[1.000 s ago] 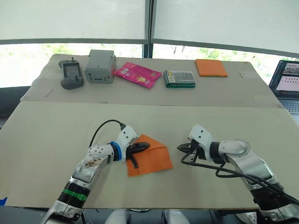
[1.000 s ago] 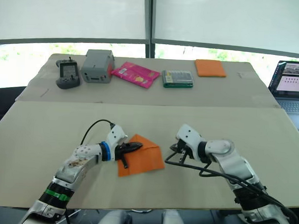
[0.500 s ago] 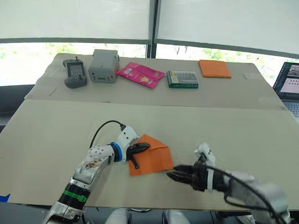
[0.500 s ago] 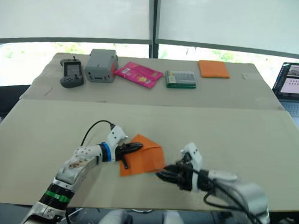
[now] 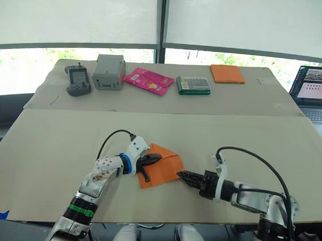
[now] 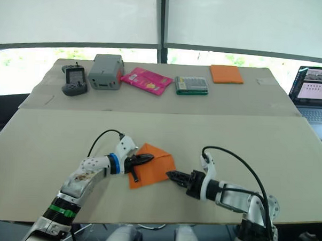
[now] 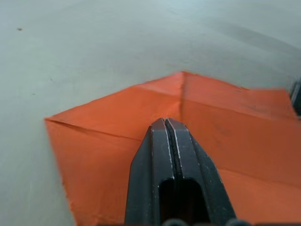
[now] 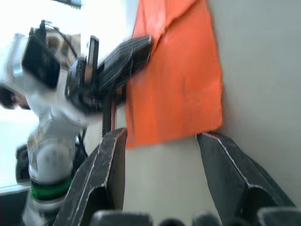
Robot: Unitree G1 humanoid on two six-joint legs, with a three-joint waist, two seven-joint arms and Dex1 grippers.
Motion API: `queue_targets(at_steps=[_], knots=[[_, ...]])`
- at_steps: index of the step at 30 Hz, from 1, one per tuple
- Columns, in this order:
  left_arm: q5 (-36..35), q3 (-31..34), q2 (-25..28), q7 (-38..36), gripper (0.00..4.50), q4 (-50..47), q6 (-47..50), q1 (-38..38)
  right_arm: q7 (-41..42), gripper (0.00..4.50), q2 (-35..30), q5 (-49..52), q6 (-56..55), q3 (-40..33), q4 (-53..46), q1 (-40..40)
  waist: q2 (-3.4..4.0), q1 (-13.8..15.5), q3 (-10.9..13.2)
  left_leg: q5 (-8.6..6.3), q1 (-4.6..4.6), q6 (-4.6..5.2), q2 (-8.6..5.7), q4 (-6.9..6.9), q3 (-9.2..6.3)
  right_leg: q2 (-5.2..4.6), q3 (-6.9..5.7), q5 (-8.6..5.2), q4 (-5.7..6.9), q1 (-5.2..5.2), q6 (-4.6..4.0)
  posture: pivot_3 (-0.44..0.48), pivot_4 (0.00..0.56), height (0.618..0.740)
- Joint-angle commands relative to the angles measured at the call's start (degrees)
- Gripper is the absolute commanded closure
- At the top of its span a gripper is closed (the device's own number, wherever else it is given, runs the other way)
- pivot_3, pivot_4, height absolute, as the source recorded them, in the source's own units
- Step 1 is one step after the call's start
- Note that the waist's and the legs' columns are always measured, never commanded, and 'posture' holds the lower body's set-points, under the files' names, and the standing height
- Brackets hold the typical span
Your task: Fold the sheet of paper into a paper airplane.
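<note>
Swung low, the right gripper (image 5: 181,174) nears the sheet of paper (image 5: 161,166), fingers spread; left gripper (image 7: 165,123) fingers pressed together.

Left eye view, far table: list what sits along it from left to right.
Handheld controller → grey box → pink packet → green case → orange pad.

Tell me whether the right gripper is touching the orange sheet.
At its edge, not gripping it: in the right wrist view the right gripper is open, with no bare table between its fingers and the sheet of paper.
</note>
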Motion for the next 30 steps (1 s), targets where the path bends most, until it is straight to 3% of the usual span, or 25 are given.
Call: queue_targets(at_steps=[1,5,8,16,28,30], knots=[[0.3,-0.6,0.0,0.0,4.5,-0.2,-0.3,0.5,-14.4,1.87,-2.0,9.8,-2.7,-0.6,3.6,0.8,0.01,0.0,0.0,0.0,-0.01,0.0,0.0,0.0,0.0,-0.01,0.0,0.0,-0.01,0.0,0.0,0.0,0.15,0.74],[0.4,-0.6,0.0,0.1,4.5,-0.3,-0.4,0.7,-27.5,1.87,-7.5,27.6,-13.6,8.7,3.4,3.8,0.02,0.0,0.0,0.0,-0.06,0.01,-0.02,0.0,0.01,-0.05,-0.01,-0.01,-0.08,0.02,0.03,0.0,0.15,0.74],[0.4,-0.7,0.0,0.2,4.5,-0.4,-0.5,0.8,-31.5,1.87,-10.3,34.8,-20.5,13.3,1.8,4.9,0.02,0.0,0.0,0.0,-0.1,0.02,-0.02,0.0,0.02,-0.04,0.0,-0.02,-0.13,0.04,0.08,0.0,0.15,0.74],[0.3,-0.8,-0.2,0.3,4.5,-0.4,-0.7,1.0,-27.4,1.87,-13.5,35.1,-28.7,18.2,-2.0,5.1,0.02,0.0,0.0,0.01,-0.15,0.03,0.01,0.0,0.05,0.0,0.02,-0.03,-0.15,0.0,0.11,0.0,0.15,0.74],[0.5,-0.8,-0.2,0.4,4.5,0.0,-0.8,0.5,-18.1,1.87,-18.2,35.1,-30.9,24.1,-2.0,2.9,0.02,0.0,0.0,0.0,-0.2,0.03,0.02,0.0,0.04,0.0,0.01,-0.03,-0.17,-0.04,0.11,0.0,0.15,0.74],[0.5,-0.8,-0.2,0.4,4.5,0.1,-0.8,0.4,-17.5,2.41,-18.6,35.0,-31.5,25.1,-1.2,2.1,0.02,0.0,0.0,0.0,-0.2,0.03,0.02,0.0,0.04,0.0,0.01,-0.03,-0.17,-0.05,0.1,0.0,0.15,0.74]])
